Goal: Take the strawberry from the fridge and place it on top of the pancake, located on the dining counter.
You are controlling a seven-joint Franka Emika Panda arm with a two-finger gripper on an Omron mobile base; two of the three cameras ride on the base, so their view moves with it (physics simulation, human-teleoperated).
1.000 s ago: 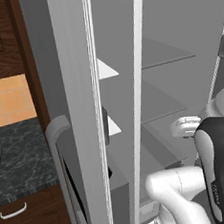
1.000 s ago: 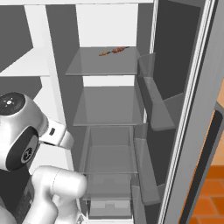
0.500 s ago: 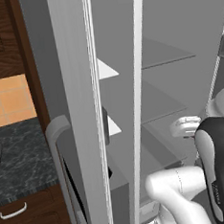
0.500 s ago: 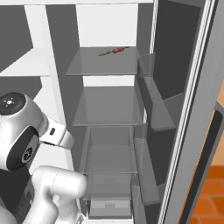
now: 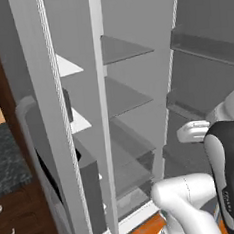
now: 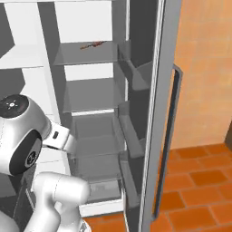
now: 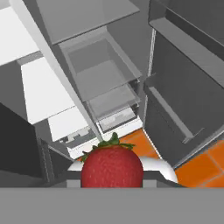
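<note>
Since the strawberry (image 7: 112,168) sits right where the 2 fingertips of the gripper (image 7: 112,178) rise, with nothing under it but the orange floor (image 7: 205,166) far beyond, I judge it pinched between the fingers; the tips themselves are hidden by the fruit, so the grip is read from its place, not from seen contact. Its long axis runs across the hand's own line: in the hand view the green leaves sit at the top and the red body is below them. Ahead of the hand lies the open fridge (image 7: 105,83), with its lower drawers straight ahead and the door bins off to one side. In the right base view, 1 small red thing (image 6: 93,45) lies on the top shelf; it is too small to name. The fetching part of the task looks done, and the placing is not yet begun. The coming move turns on getting away from the fridge: the fruit is already at the hand, and the hand is already out in front of the fridge, so the base can keep driving away from it to the counter. Which way that counter lies I cannot tell.
</note>
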